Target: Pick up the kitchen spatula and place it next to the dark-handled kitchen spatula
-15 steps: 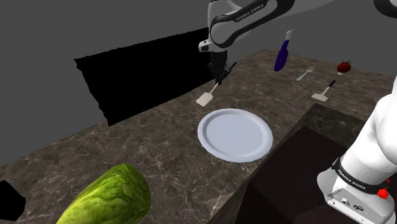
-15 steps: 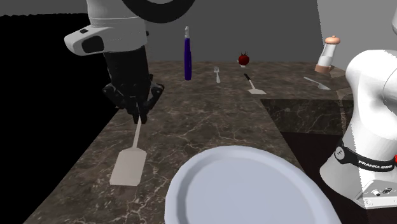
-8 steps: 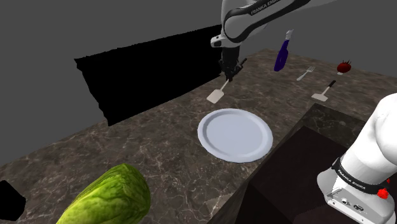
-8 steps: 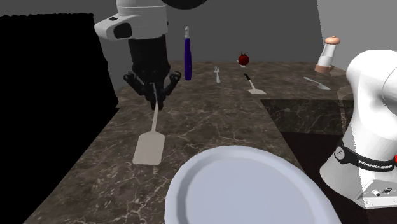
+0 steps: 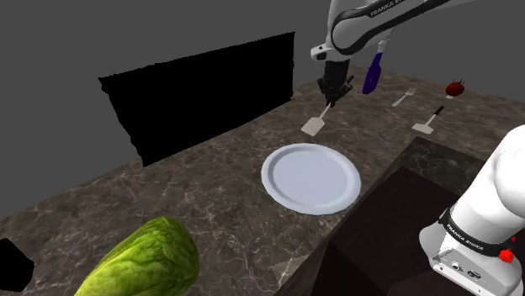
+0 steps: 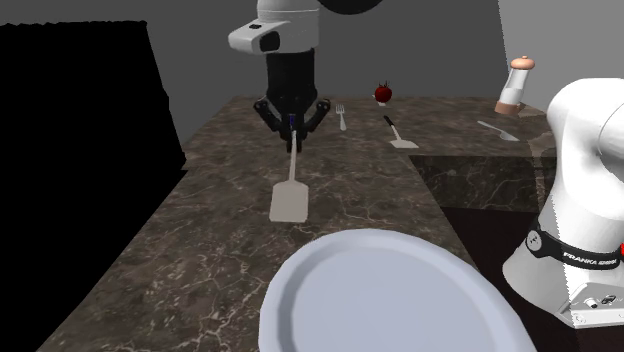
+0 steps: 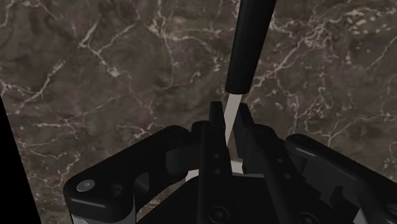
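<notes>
The pale kitchen spatula (image 5: 315, 123) (image 6: 290, 196) is held roughly level in the pincer (image 5: 330, 99) (image 6: 292, 142), over the dark veined stone bench (image 5: 210, 193) (image 6: 200, 250). The black fingers are clenched on its thin shaft, between the blade and the black grip. In the wrist view the pincer (image 7: 229, 116) clasps a narrow pale strip of that shaft (image 7: 232, 102) between its two fingers, with brown marbled stone beyond. In the shoulder view the blade sits just past the far rim of a round white plate (image 5: 310, 177) (image 6: 390, 290), and a blue-purple bottle (image 5: 373, 71) stands near the pincer, toward that view's right. Farther right along the bench lie a fork (image 5: 405, 96) (image 6: 341, 117), then the dark-handled kitchen spatula (image 5: 427, 122) (image 6: 399, 133) – flat on the surface, well apart from the held one – and a small red tomato-like thing (image 5: 455, 87) (image 6: 383, 94) beyond both. The second exterior view adds a pepper mill (image 6: 513, 85) and a knife (image 6: 497, 130) at the far right. A large green leafy vegetable (image 5: 143, 261) fills the shoulder view's lower left corner, and a black area (image 5: 193, 92) opens behind the bench's far edge.
</notes>
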You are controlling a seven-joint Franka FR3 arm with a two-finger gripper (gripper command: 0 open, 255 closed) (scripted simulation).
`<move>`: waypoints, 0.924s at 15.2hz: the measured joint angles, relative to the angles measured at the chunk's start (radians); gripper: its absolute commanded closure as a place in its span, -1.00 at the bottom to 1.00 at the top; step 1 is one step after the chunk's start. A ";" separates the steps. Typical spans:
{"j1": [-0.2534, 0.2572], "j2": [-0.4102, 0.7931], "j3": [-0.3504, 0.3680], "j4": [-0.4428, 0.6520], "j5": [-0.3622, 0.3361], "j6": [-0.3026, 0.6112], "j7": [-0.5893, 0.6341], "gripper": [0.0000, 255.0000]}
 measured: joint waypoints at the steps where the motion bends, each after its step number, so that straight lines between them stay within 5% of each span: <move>1: -0.010 -0.025 -0.010 -0.025 -0.007 0.002 -0.016 1.00; 14: -0.164 -0.242 -0.180 -0.226 -0.123 0.018 -0.259 1.00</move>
